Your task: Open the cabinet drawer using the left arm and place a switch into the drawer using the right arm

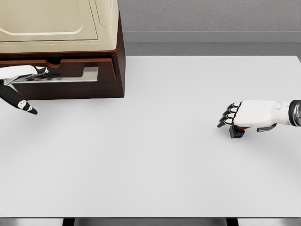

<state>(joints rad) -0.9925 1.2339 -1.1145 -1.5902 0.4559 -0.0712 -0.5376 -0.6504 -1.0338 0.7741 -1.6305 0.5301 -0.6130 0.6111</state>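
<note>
While the left hand (28,74) reaches into the front of the drawer (70,75) of the brown cabinet (118,61) at the upper left, its dark fingers are curled at the drawer's handle slot, and it seems to hold the edge there, though the view is poor. The drawer front looks slightly out from the cabinet body. On the right side of the white table (150,165), well apart from the cabinet, lies the switch (236,133), a small dark thing with a blue mark and a bit of red. It is mostly covered, so its long axis and direction cannot be told. The right hand (249,114) lies flat over it, fingers pointing left and a little bent, touching it from above but not closed around it.
</note>
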